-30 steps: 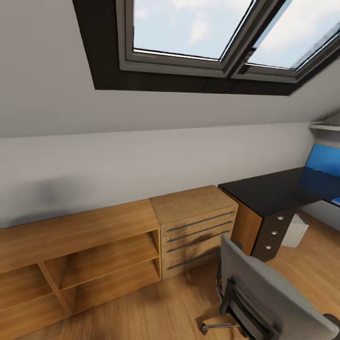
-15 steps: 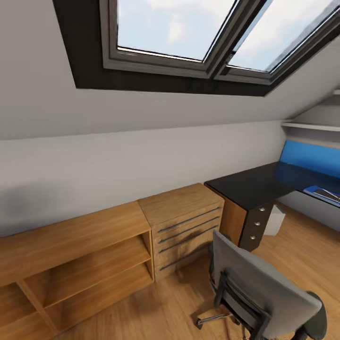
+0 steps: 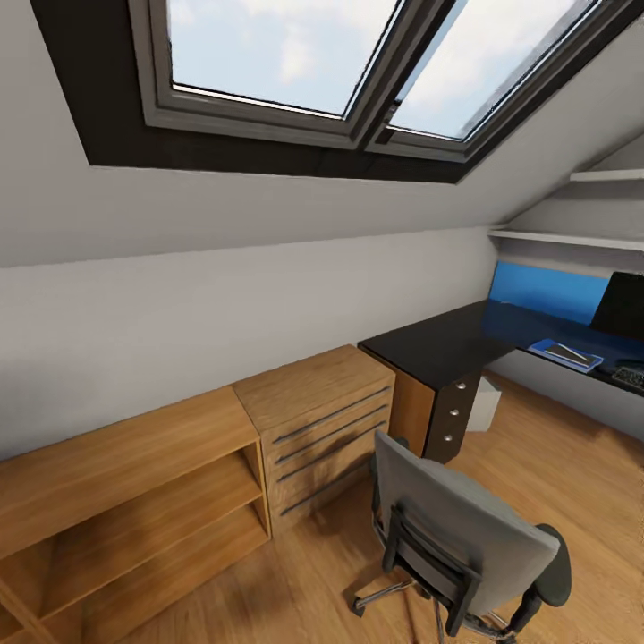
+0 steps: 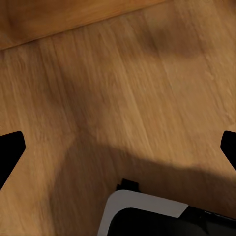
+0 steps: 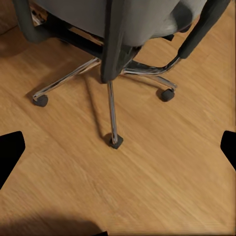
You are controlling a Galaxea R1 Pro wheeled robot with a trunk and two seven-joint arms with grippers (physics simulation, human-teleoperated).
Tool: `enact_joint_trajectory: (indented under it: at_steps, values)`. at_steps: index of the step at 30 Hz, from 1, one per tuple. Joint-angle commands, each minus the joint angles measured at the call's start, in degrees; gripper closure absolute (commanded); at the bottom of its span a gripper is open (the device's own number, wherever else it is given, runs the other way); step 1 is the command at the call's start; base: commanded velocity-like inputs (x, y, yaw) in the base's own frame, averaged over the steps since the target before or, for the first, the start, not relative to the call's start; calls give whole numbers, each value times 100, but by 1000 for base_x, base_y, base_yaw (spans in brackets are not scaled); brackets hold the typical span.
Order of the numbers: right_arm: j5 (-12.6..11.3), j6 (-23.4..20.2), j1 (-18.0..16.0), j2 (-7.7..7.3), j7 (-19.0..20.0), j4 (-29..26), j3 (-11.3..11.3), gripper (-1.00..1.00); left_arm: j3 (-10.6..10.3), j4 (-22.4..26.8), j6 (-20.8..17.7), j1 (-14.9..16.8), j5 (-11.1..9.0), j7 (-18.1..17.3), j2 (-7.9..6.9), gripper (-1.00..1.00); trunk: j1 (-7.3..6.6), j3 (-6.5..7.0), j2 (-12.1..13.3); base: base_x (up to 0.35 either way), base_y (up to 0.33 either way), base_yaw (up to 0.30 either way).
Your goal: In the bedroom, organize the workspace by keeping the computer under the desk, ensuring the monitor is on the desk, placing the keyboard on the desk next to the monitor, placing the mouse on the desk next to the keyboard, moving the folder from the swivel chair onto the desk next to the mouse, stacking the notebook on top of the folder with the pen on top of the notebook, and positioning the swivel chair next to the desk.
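The monitor [image 3: 623,306] and keyboard [image 3: 631,374] are cut off by the head view's right edge.

The swivel chair [image 3: 465,546] stands before the desk [image 3: 447,344], with the drawer unit [image 3: 313,416] left of the desk and the folder [image 3: 565,354] on it.

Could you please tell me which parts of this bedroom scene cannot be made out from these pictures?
- Black flat monitor: head view, cut off by the right edge.
- Dark keyboard: head view, cut by the same edge, too small for detail.
- Grey upholstered swivel chair: head view, its seat is hidden behind the backrest.
- Light grey computer tower: head view, partly hidden by the black desk.
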State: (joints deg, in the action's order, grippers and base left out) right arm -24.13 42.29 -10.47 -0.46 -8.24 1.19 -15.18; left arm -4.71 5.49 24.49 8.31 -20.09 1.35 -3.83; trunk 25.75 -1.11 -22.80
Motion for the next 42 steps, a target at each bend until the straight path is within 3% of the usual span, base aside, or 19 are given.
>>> enact_joint_trajectory:
  at_steps: [1,14,19,20,26,42]
  values:
    - [-13,16,-8,2,-34,13,-50,-100,-50,-3,22,4,-36,14,-15,-100,3,-12,-12,0,1,-75]
    - [-21,16,-8,-11,-38,13,-47,-100,-56,-5,195,4,-28,-44,-110,-100,3,-12,-12,0,0,-14]
    - [-15,16,-8,-14,-35,13,-47,-100,-60,-130,573,4,-23,-583,-211,-100,3,-12,-12,0,0,-82]
    - [-14,16,-8,-14,-33,11,-47,-100,-59,-199,686,4,-22,-864,-247,-100,3,-12,-12,0,0,-175]
    - [-11,16,-8,-15,-32,12,-47,-100,-60,-308,868,4,-21,-1542,-328,-100,3,-12,-12,0,0,-216]
    - [-4,16,-8,-28,-29,4,-47,-100,-64,-337,913,4,-21,-1729,-332,-100,3,-96,-12,-49,62,-187]
